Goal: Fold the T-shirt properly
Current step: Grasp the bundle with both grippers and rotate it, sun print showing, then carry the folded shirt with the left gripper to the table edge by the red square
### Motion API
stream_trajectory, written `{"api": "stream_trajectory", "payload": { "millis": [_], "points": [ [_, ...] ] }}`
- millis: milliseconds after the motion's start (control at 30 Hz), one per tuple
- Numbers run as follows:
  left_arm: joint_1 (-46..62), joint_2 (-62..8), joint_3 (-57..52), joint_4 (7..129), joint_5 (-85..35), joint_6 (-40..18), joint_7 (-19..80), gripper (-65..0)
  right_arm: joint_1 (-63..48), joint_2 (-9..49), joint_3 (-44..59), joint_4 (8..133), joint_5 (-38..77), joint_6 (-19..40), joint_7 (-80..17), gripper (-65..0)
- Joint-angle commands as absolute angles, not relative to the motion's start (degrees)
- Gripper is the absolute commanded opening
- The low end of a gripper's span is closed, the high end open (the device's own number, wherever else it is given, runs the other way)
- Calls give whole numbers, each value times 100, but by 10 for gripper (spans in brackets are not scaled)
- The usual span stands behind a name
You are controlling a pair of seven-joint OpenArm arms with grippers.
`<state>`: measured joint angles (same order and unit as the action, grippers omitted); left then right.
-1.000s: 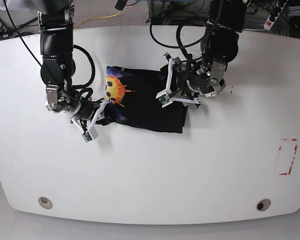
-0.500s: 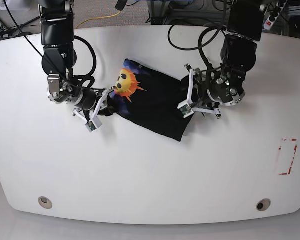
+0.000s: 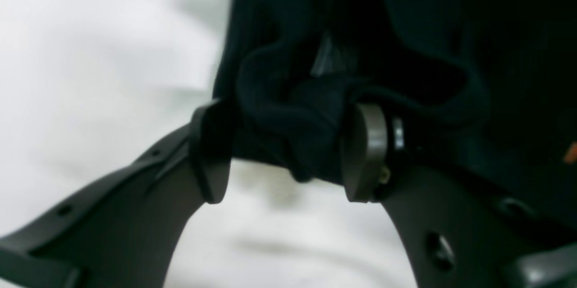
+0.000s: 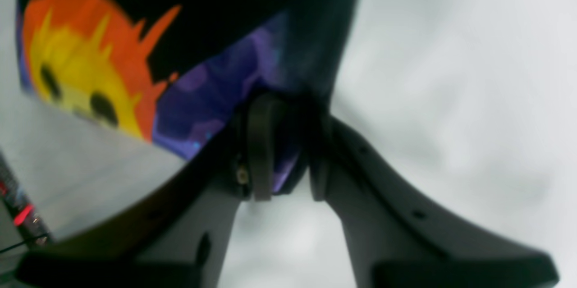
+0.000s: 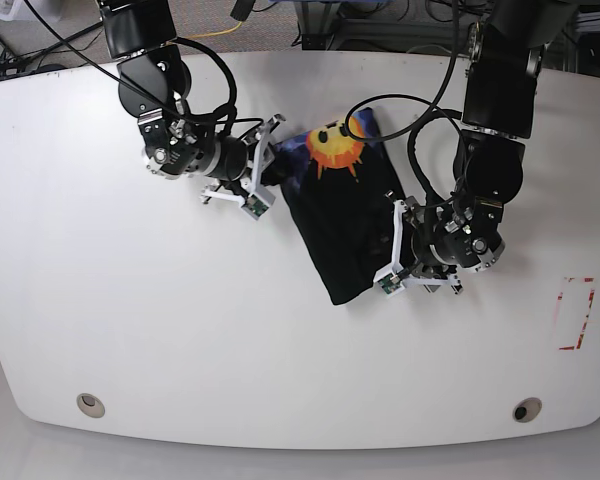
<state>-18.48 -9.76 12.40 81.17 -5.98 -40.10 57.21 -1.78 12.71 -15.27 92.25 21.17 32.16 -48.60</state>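
Note:
The T-shirt [image 5: 345,215] is a folded black strip held slantwise above the white table [image 5: 180,330], its orange-yellow face print [image 5: 337,145] at the far end. My right gripper [image 5: 267,165], on the base view's left, is shut on the cloth's far left corner. Its wrist view shows the fingers [image 4: 261,153] pinching the purple-printed edge of the T-shirt [image 4: 234,80]. On the base view's right, my left gripper [image 5: 392,262] is part open around the near right edge. Up close, a bunch of black T-shirt cloth [image 3: 293,130] fills the gap between its pads [image 3: 365,153].
A red tape rectangle [image 5: 577,312] marks the table at the far right. Two round holes [image 5: 91,404] [image 5: 526,409] sit near the front edge. Cables [image 5: 200,35] and equipment lie beyond the far edge.
Both arms have swung the held shirt clockwise, from lying crosswise to nearly lengthwise. The right gripper went far and rightward with the print end. The left gripper came nearer the front.

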Motion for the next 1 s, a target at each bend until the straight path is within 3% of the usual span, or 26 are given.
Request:
{"api": "stream_trajectory", "payload": {
  "millis": [0,367,633,800,967],
  "points": [
    [-2097,-980,1209,8215,-655,-4000,5613,-307,-127,1112,-1560,9297,2167,3266,-4910,-526],
    [-1956,-1024,954,9411,-611,-4000,5780,-306,-119,620,-1560,9613,2211,3029,-5033,-522],
    [-1323,-866,523,10738,-611,-4000,6018,-299,66,998,-1402,9991,2642,3064,-5341,-525],
    [-813,-848,752,10985,-620,-3231,6009,-228,127,1209,-927,9956,3301,3064,-5349,-522],
    [-259,-541,866,10985,-611,-2352,5675,-201,136,1367,-708,9956,3477,3064,-5349,-522]
  ]
}}
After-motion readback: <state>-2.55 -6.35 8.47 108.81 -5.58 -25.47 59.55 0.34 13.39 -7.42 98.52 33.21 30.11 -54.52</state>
